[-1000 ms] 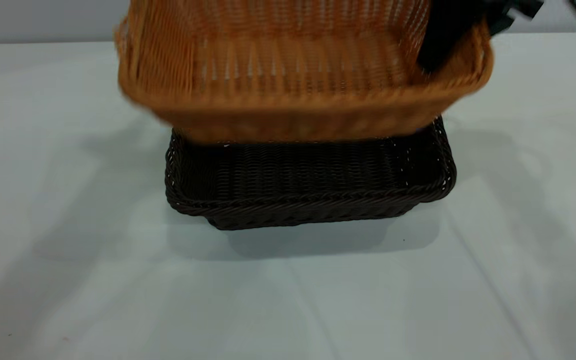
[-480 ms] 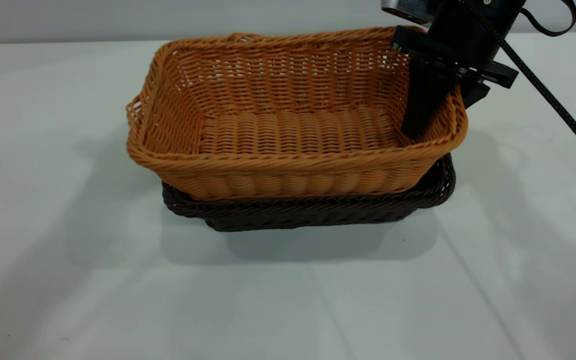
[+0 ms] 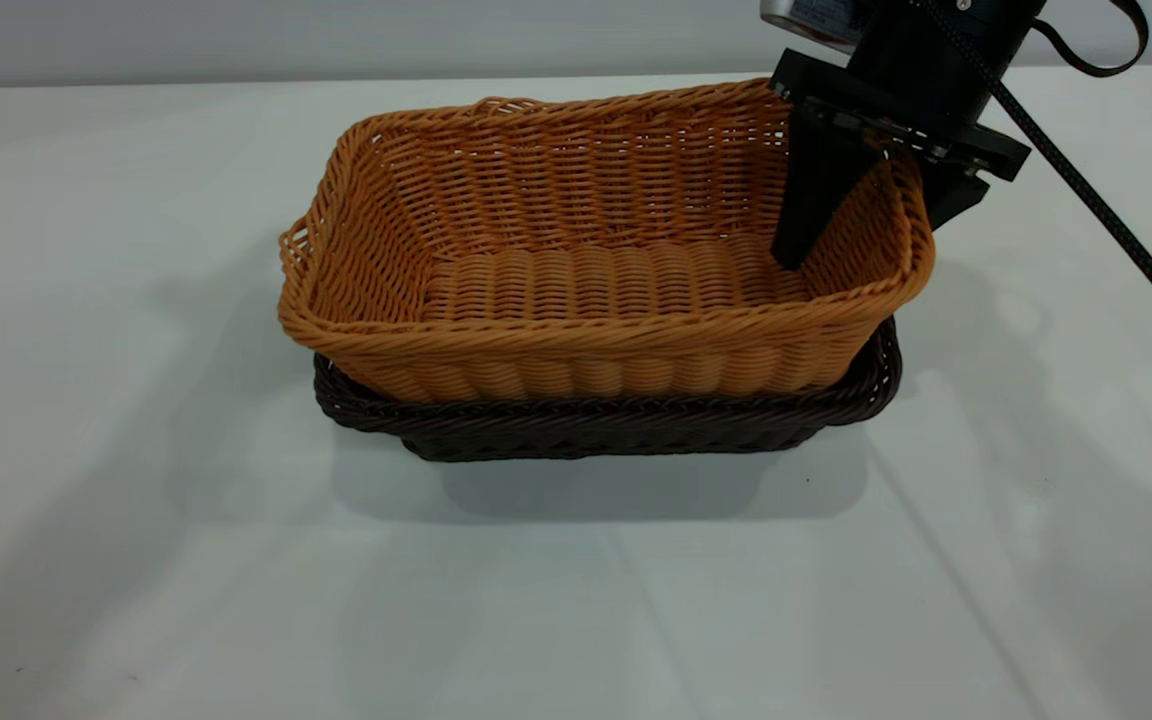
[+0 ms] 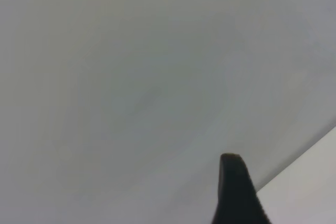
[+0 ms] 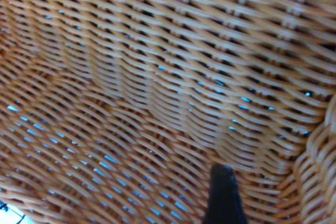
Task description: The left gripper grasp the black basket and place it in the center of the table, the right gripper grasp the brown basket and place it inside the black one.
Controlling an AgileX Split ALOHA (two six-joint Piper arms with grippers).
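The brown basket (image 3: pixel 586 290) sits nested inside the black basket (image 3: pixel 616 425), near the middle of the white table (image 3: pixel 136 550). Only the black basket's rim and lower wall show below it. My right gripper (image 3: pixel 861 240) straddles the brown basket's right wall, one finger inside and one outside, jaws open and standing off the wicker. In the right wrist view the brown basket's weave (image 5: pixel 157 77) fills the frame behind one black fingertip (image 5: pixel 223 192). My left gripper is out of the exterior view. Its wrist view shows one black fingertip (image 4: pixel 233 187) against a blank surface.
The right arm's black cable (image 3: pixel 1096 200) slants down to the right edge of the exterior view. The white tabletop spreads wide on all sides of the baskets, with a grey wall (image 3: pixel 336 35) behind it.
The brown basket came down from mid-air into the black basket and settled. The right gripper's inner finger moved away from the basket wall, so the jaws opened.
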